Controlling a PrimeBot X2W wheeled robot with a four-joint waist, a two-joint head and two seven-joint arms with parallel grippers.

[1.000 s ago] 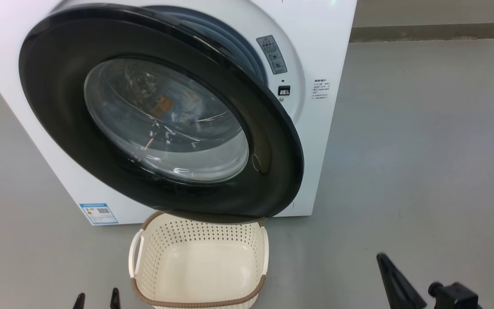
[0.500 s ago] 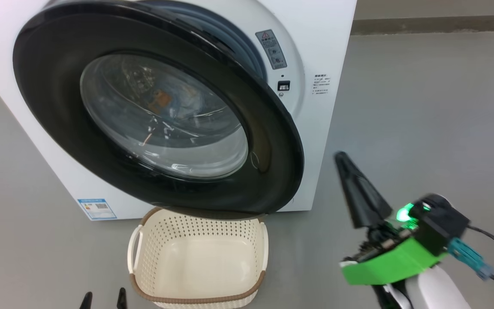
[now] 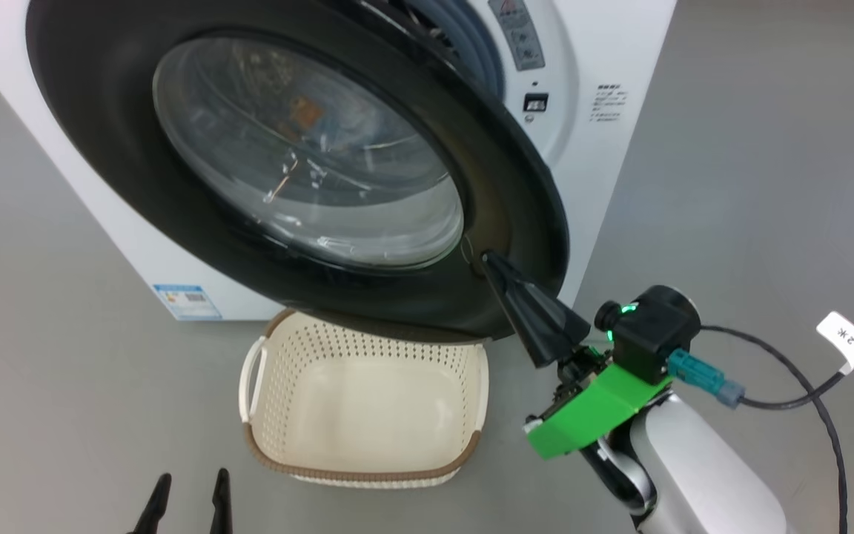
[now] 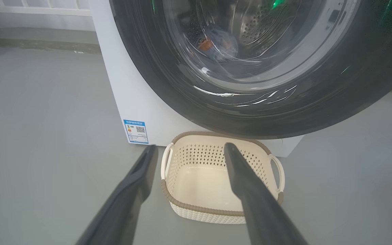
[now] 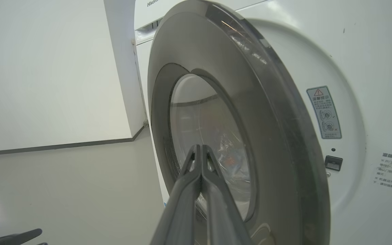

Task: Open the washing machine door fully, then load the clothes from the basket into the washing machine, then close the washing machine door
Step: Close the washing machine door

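The washing machine point(image 3: 612, 52) is a white front loader. Its washing machine door point(image 3: 101, 148) hangs partly open, black rim and glass bowl facing me. The clothes point(image 4: 218, 42) show through the glass, lying in the drum, blue with an orange patch. The basket point(image 3: 368, 348) stands empty on the floor below the door's lower edge. My right gripper point(image 3: 488, 259) is shut with nothing in it. Its tip is at the outer face of the rim's lower right, and I cannot tell if it touches. My left gripper point(image 3: 188, 489) is open, low and left of the basket.
A blue label point(image 3: 186, 300) marks the washer's lower corner. The latch slot point(image 3: 535, 102) and warning sticker point(image 5: 323, 112) sit on the front panel right of the door opening. A black cable with a white tag point(image 3: 846, 337) trails from my right wrist over grey floor.
My right arm has come up from the lower right and swung left to the door's rim. The head camera has tilted down and turned a little left. The left gripper stays low and open.
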